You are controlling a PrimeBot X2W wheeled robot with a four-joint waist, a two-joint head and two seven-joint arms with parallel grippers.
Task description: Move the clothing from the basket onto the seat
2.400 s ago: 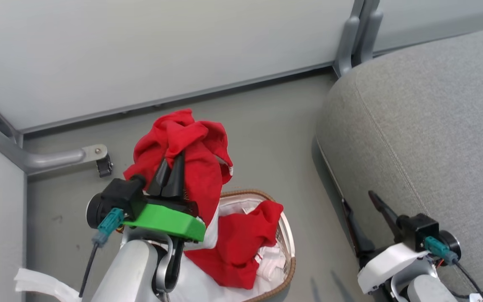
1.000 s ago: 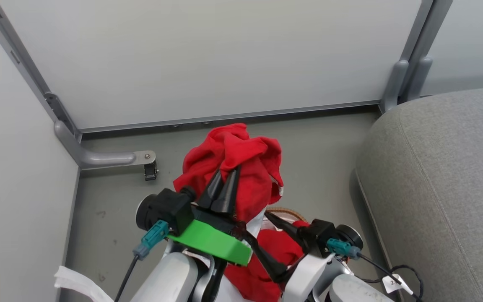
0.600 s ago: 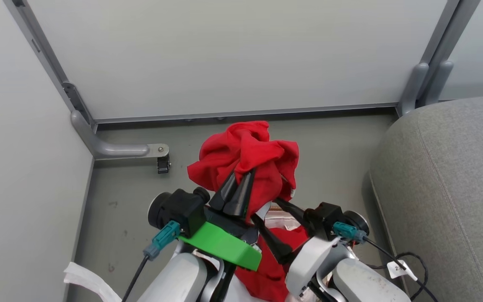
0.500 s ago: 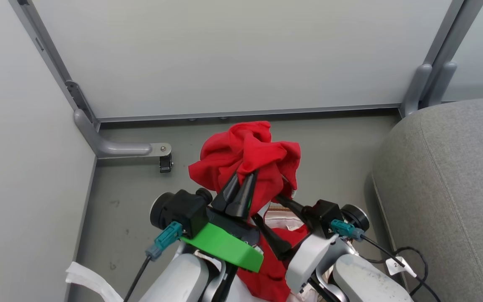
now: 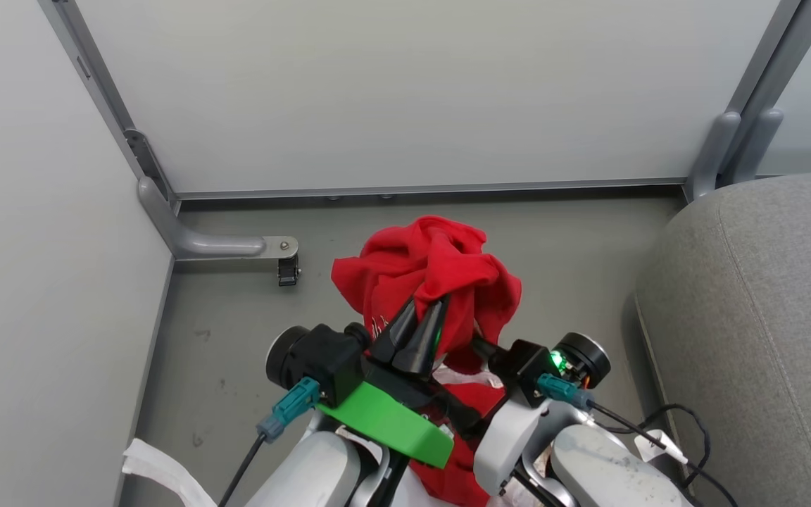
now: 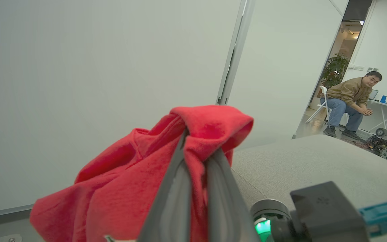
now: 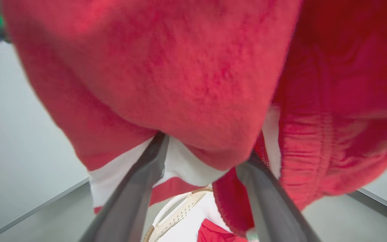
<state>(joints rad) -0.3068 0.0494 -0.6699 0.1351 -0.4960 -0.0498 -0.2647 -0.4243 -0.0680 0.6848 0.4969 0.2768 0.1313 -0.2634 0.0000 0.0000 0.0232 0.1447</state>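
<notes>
Left gripper [image 5: 428, 304] clamps one bunched bright red fabric garment [image 5: 441, 267], hanging long axis downward above one white perforated plastic basket [image 7: 170, 211], which perhaps holds a second red piece [image 7: 213, 233]. Right gripper [image 7: 204, 159] stands spread against its lower folds. One grey upholstered seat [image 5: 764, 317] lies beyond, right.

Bright red clothing [image 5: 434, 274], grey seat [image 5: 764, 317]

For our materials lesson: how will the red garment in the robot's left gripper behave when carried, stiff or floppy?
Probably floppy: the red garment bunches and droops around the left gripper. Likely light: one pinch holds it. It may snag; folds drape the right gripper.
</notes>
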